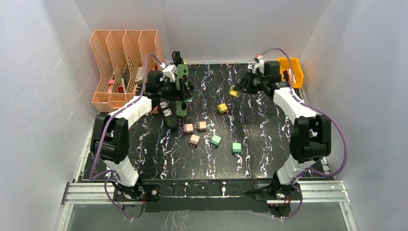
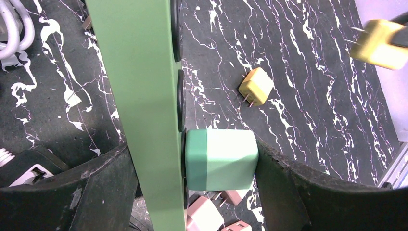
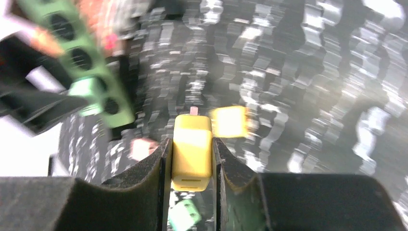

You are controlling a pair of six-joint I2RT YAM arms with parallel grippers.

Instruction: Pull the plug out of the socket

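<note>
An orange rack (image 1: 125,62) stands left of the strip (image 2: 139,96), which the left gripper (image 2: 192,161) clamps together with the green plug (image 2: 226,163) seated in its face. The strip's long axis runs near to far in the top view, and the plug juts square from it, rightward. On the table (image 1: 269,144) just right of the strip lie loose plugs (image 1: 202,126), and farther right the right gripper (image 3: 191,159) pinches a yellow plug (image 3: 192,144) lengthwise, an orange bin (image 1: 293,71) beyond.
</note>
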